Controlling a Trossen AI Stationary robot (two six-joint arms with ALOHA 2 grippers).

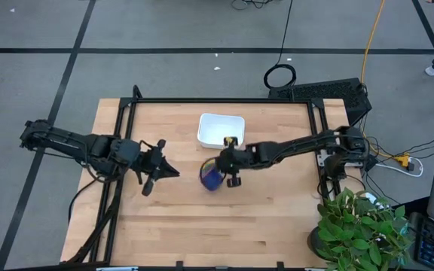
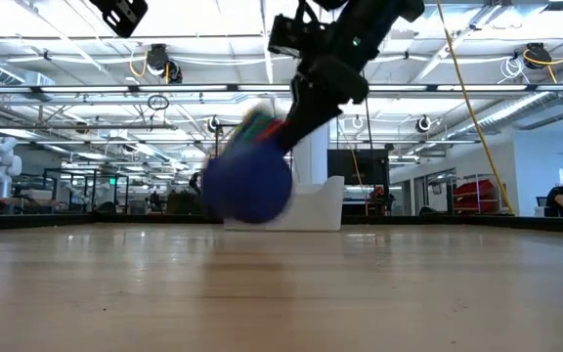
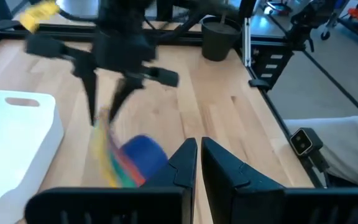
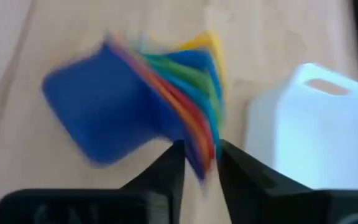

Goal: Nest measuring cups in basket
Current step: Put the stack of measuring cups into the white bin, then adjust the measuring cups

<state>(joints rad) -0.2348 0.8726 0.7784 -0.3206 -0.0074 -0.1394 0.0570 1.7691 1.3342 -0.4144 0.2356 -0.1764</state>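
The right tool point(image 4: 199, 163) is narrowed onto the fanned handles of a nested stack of measuring cups point(image 4: 148, 102), gripping them between its two dark fingers. The stack hangs tilted, its largest blue bowl outermost and yellow, green, teal, orange and red edges showing behind it; the exact number of cups is too blurred to count. The right arm point(image 1: 292, 148) reaches from the right side across the worktop point(image 1: 262, 218), its tool lowered near the middle. The stack is beside one white basket point(image 1: 221, 129), not in it. The left tool point(image 1: 166, 172) has its fingers pressed together and holds nothing; it hovers over the worktop left of the stack, the left arm stretched in from the left.
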